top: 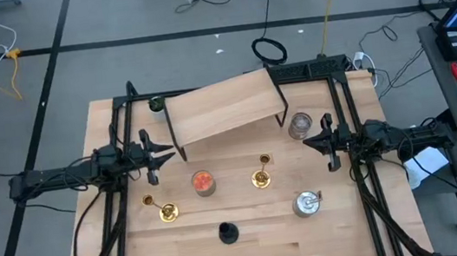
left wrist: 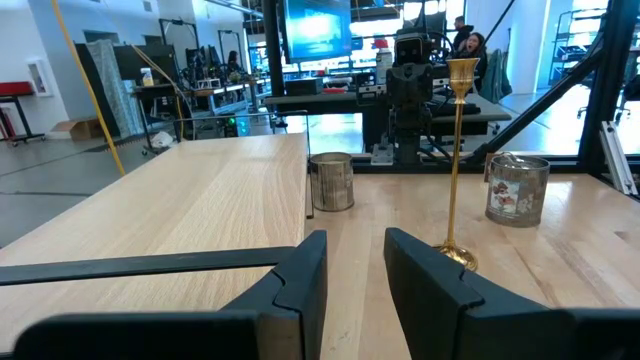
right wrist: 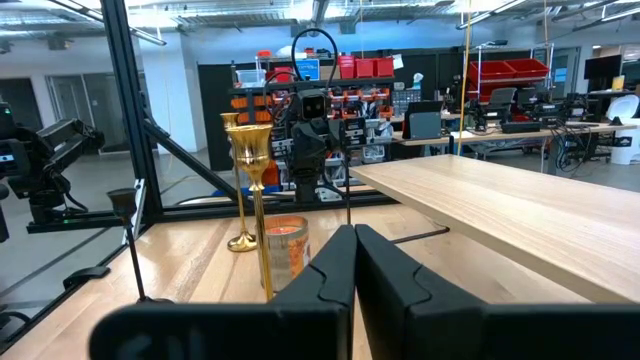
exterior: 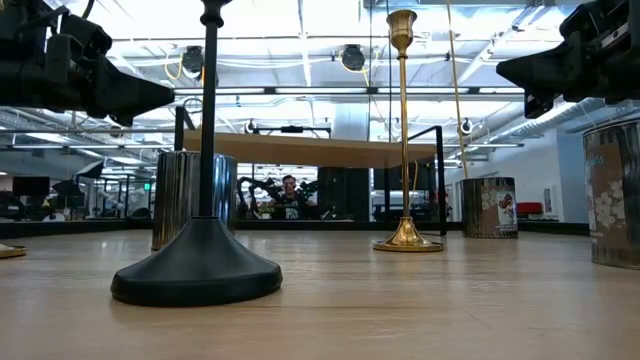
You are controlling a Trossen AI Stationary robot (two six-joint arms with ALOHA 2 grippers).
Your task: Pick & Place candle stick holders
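Observation:
Two gold candlesticks stand upright on their round bases on the wooden table (top: 252, 247). One stands mid-table (top: 260, 175) and shows in the left wrist view (left wrist: 458, 160). The other stands toward the near left (top: 165, 211) (right wrist: 237, 180). A shorter black candlestick (top: 227, 231) (exterior: 205, 150) stands upright near the front edge. My left gripper (top: 167, 157) (left wrist: 355, 270) is open and empty above the table's left side. My right gripper (top: 307, 142) (right wrist: 353, 265) is shut and empty above the right side.
A raised wooden shelf on black legs (top: 226, 106) spans the table's far middle. An orange candle jar (top: 204, 182) stands between the gold candlesticks. A glass jar (top: 300, 124) stands by the shelf's right leg, and a silver tin (top: 307, 204) stands at the near right.

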